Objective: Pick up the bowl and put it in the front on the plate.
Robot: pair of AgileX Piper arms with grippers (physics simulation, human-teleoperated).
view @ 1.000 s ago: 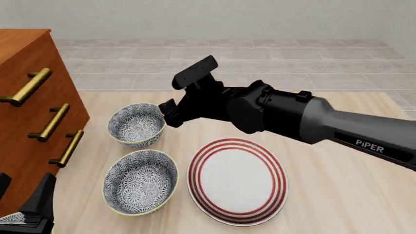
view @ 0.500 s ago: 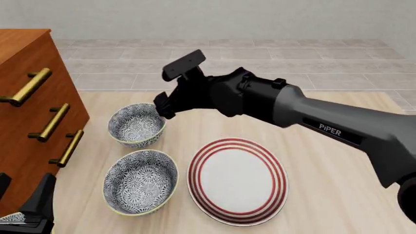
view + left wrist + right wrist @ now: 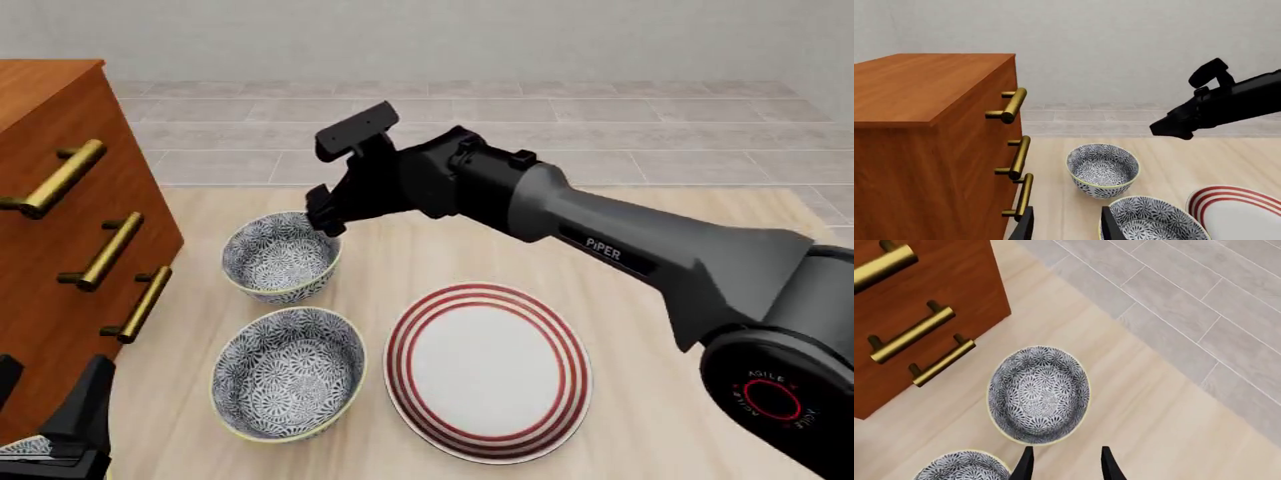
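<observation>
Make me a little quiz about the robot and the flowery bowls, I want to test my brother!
1. True or false: the plate has red rings.
2. How many flowery bowls are on the table?
3. The right gripper is above: A) the plate, B) the far bowl, C) the near bowl.

Key: 1 true. 2 three. 3 B; its fingers are apart and hold nothing.

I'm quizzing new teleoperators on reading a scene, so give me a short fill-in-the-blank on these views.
1. The plate has rings coloured ____.
2. The number of patterned bowls on the table is ____.
3. The right gripper hovers over the far bowl with its jaws ____.
4. The wooden cabinet has handles coloured ____.

Missing words: red; three; open; gold
</observation>
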